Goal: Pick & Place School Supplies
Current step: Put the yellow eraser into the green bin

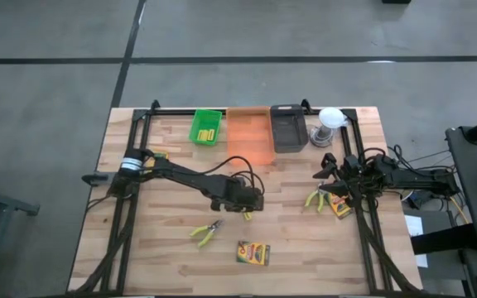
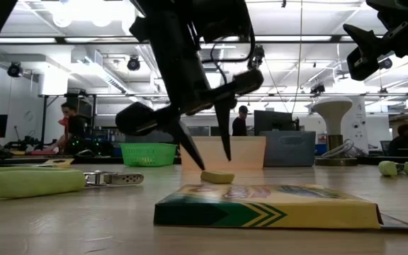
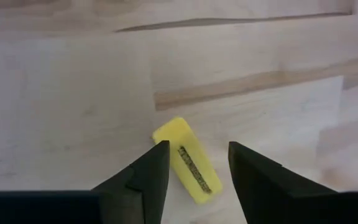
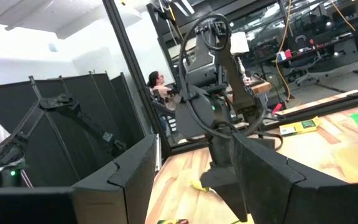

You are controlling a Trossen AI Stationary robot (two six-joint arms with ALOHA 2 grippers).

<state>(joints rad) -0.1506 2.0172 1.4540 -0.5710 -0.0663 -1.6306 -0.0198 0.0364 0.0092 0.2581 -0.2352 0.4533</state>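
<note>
Btwn open left end effector [image 3: 194, 171] fingers: yellow block [image 3: 187, 160], on table.

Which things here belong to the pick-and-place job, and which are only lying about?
Job things:
- yellow block
- pliers
- second pliers
- crayon box
- second crayon box

Lying about:
- white round object

- I work in a robotics lab, a big open hall with a grey concrete floor [image 1: 48, 99] around my wooden table [image 1: 172, 257].
- Ceiling strip lights [image 2: 83, 10] and hanging cables fill the top of the low view.
- People sit at desks with monitors [image 2: 271, 120] behind.
- Black partition panels [image 4: 73, 124] stand at left of my right wrist view.
</note>
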